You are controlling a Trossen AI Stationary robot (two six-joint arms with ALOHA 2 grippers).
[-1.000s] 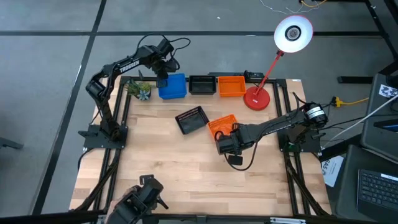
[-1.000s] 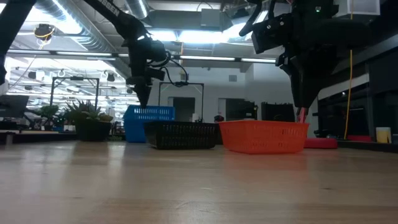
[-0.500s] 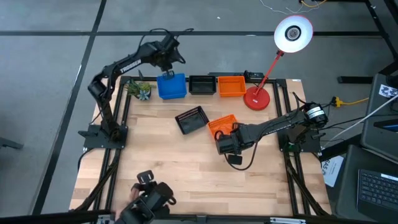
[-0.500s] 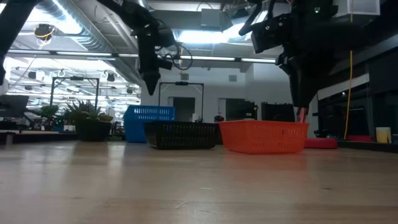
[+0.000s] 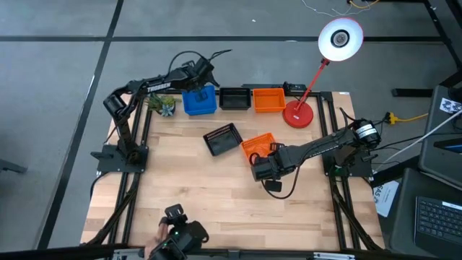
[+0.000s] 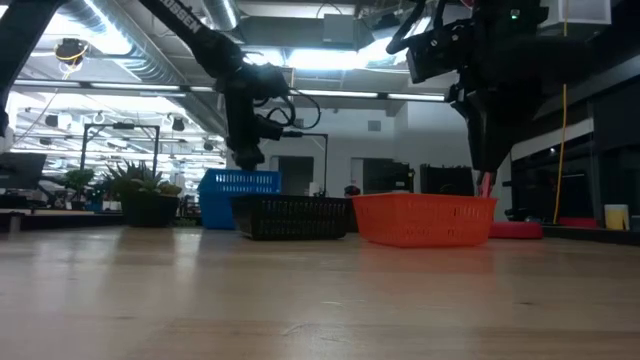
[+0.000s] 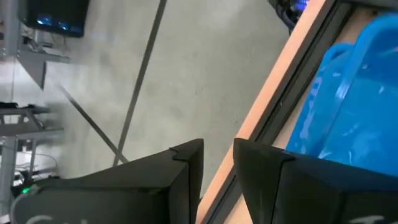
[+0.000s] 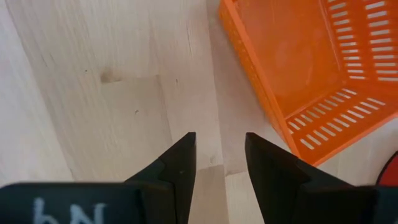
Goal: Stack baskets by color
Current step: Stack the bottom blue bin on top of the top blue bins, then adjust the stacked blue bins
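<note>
Along the far edge stand a blue basket (image 5: pixel 200 100), a black one (image 5: pixel 233 97) and an orange one (image 5: pixel 268 100), each on its base. A loose black mesh basket (image 5: pixel 221 139) and a loose orange basket (image 5: pixel 258 146) rest mid-table. My left gripper (image 5: pixel 205 78) hangs open at the blue basket's (image 7: pixel 348 106) far side, over the table's far edge, with nothing between its fingers (image 7: pixel 217 144). My right gripper (image 8: pixel 217 140) points down, open, above bare wood just near of the loose orange basket (image 8: pixel 311 74).
A red desk lamp (image 5: pixel 298 113) stands at the far right and a small potted plant (image 5: pixel 164 105) at the far left beside the blue basket. A dark device (image 5: pixel 178 235) sits at the near edge. Bare wood lies across the table's near half.
My left gripper has risen from the blue basket's far left corner, swung toward the table's right along the far edge while turning, then sunk again behind the basket. The blue basket has stayed in place.
</note>
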